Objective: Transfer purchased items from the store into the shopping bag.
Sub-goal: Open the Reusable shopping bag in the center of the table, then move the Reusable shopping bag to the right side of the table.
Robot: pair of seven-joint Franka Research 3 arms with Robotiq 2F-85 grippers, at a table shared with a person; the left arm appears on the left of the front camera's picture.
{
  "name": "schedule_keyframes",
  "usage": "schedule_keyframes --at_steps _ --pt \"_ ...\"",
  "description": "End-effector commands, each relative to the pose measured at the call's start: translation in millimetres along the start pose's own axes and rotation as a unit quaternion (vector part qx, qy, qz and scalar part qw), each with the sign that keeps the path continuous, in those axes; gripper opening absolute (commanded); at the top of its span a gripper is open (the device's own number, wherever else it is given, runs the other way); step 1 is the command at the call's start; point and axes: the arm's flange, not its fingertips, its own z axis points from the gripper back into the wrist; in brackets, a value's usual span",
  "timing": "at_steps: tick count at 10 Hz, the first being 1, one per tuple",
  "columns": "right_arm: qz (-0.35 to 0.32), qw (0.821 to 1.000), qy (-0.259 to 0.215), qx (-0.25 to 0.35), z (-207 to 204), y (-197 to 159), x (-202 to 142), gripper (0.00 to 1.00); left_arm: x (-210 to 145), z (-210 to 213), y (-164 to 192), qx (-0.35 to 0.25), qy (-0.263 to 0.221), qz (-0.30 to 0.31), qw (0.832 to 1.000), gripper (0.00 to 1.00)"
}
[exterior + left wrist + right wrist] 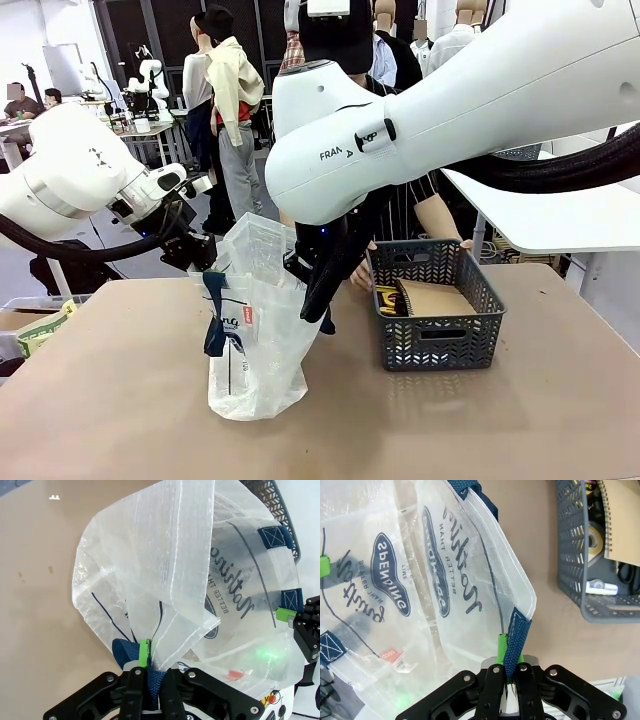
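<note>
Shopping bag (255, 340) stands upright on the table (500, 430), lower centre-left of the front view, its mouth spread open between the two arms.

Left gripper (192, 252) is at the bag's upper left edge. In the left wrist view, bottom centre, its fingers (145, 655) are pinched together on a navy handle (125, 652).

Right gripper (312, 290) is at the bag's right edge. In the right wrist view, bottom centre, its fingers (501, 647) are clamped on the other navy handle (517, 632).

An oval navy logo (392, 582) with white letters shows through the plastic at left of the right wrist view, with a small red mark (390, 655) below it.

Dark grey mesh basket (440, 345) stands just right of the bag, not touching it. The purchased items (387, 298), yellow and black, lie inside the basket beside a brown spiral notebook (435, 298). None is visible in the bag.

A person's forearm (437, 215) shows above the basket.
</note>
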Motion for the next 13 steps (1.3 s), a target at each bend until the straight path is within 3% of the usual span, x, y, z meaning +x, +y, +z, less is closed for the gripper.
schedule_keyframes --at_steps 1,13 --pt "0.0 1.0 -0.001 0.0 -1.3 -0.5 -1.7 0.0 -1.8 1.3 0.3 -0.001 -0.003 0.002 1.0 0.0" --pt "0.0 1.0 -0.001 0.0 -1.3 -0.5 -1.7 0.0 -1.8 1.3 0.3 -0.001 -0.003 0.002 1.0 0.0"
